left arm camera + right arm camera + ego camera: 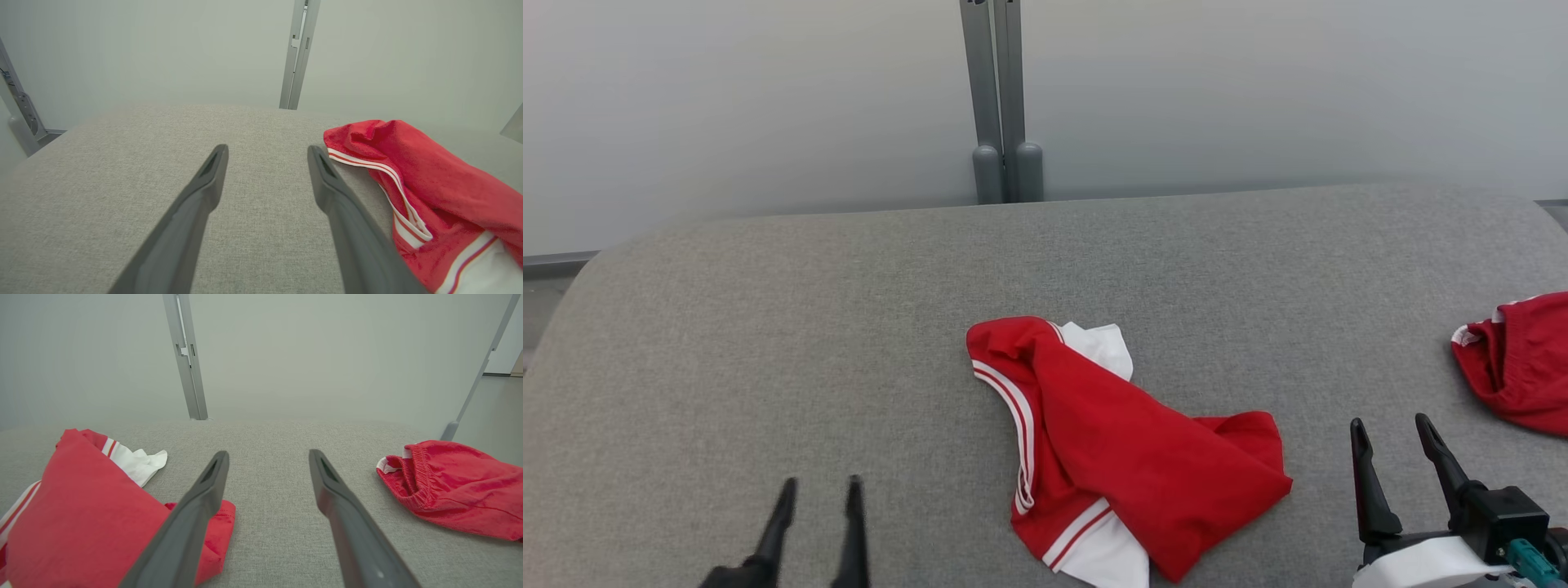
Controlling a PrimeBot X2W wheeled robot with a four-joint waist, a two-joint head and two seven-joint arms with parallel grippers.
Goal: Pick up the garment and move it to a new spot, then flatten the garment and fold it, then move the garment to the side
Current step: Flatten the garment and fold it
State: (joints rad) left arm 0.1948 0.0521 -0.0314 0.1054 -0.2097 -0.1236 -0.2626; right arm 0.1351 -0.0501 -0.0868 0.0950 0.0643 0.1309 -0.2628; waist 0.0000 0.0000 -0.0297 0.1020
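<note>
A crumpled red garment [1127, 441] with white stripes and white patches lies in a heap at the middle front of the grey padded table [849, 327]. My left gripper [821, 488] stands open at the lower left, well apart from the cloth, with nothing between its fingers. In the left wrist view the garment [433, 192] lies just right of that gripper [267, 151]. My right gripper [1390, 426] is open at the lower right, a little right of the heap. The right wrist view has the garment [86, 506] to the left of that gripper [269, 455], whose left finger overlaps the cloth's edge.
A second red garment [1519, 359] with a white trim lies at the table's right edge, also seen as a red bundle [457, 486] in the right wrist view. A grey post [1001, 98] stands behind the table against a pale wall.
</note>
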